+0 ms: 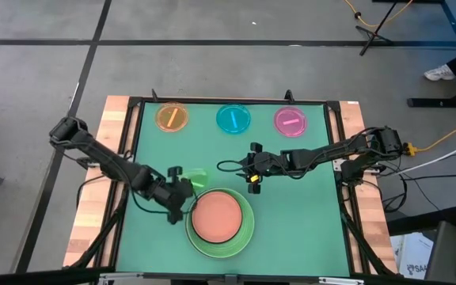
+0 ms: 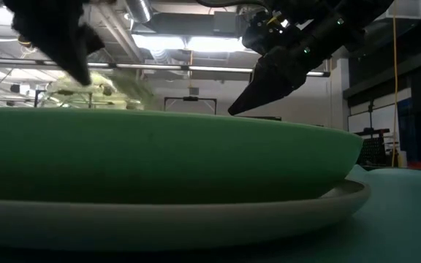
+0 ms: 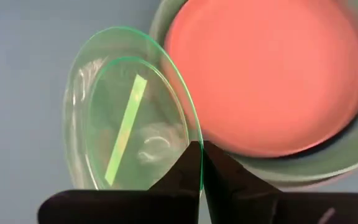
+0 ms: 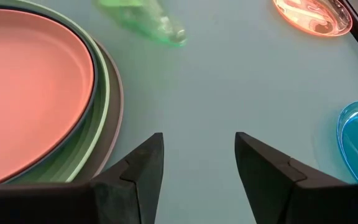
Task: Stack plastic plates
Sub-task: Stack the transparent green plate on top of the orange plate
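A stack of plates (image 1: 220,222) sits near the table's near edge. The salmon plate (image 3: 272,74) is on top, with dark teal, light green (image 2: 159,157) and grey-white (image 2: 196,219) rims below it. My left gripper (image 1: 179,194) is at the stack's left far side, shut on the translucent green plate (image 1: 195,177). My right gripper (image 1: 253,180) hovers open just beyond the stack's far right; its fingers (image 4: 197,165) touch nothing. The orange (image 1: 172,117), cyan (image 1: 233,119) and magenta (image 1: 290,121) plates lie flat in a row along the far edge. My left gripper (image 3: 201,148) pinches the rim (image 3: 194,134) of the translucent green plate between its two shut fingers (image 3: 182,177), on the side nearest the stack. The plate (image 2: 101,88) sits tilted beyond the fingers, beside the stack. Whether its lower edge touches the table cannot be told.
The green mat (image 1: 307,214) is bare to the right of the stack and between the stack and the far row. A black frame (image 1: 335,158) borders the mat. Wooden table edges lie outside it, and cables run at the right.
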You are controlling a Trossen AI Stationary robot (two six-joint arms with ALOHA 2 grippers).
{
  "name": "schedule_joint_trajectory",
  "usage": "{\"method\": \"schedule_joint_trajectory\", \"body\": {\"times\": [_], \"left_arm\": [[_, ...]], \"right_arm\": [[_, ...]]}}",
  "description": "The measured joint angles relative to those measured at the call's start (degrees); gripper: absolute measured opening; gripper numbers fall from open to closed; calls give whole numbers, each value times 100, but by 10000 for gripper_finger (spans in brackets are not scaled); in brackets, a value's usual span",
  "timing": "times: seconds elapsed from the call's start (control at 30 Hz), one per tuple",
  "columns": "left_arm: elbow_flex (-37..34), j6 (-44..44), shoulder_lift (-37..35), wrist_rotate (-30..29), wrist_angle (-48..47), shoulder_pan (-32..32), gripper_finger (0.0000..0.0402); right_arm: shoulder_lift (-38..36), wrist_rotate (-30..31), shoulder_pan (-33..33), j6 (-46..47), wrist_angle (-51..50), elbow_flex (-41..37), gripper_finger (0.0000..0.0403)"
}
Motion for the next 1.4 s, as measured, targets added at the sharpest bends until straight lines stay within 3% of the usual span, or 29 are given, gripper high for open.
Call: {"method": "schedule_joint_trajectory", "body": {"times": [0.23, 0.47, 1.1, 1.4], "left_arm": [[22, 922, 0, 102, 1248, -302, 2], [-156, 1464, 0, 597, 2181, -428, 2], [-1230, 1483, 10, 670, 3845, -422, 2], [-1409, 1484, 11, 669, 3990, -406, 2]], "right_arm": [[0, 0, 0, 0, 0, 0, 186], [0, 0, 0, 0, 0, 0, 186], [0, -2, 0, 0, 0, 0, 186], [0, -2, 1, 0, 0, 0, 186]]}}
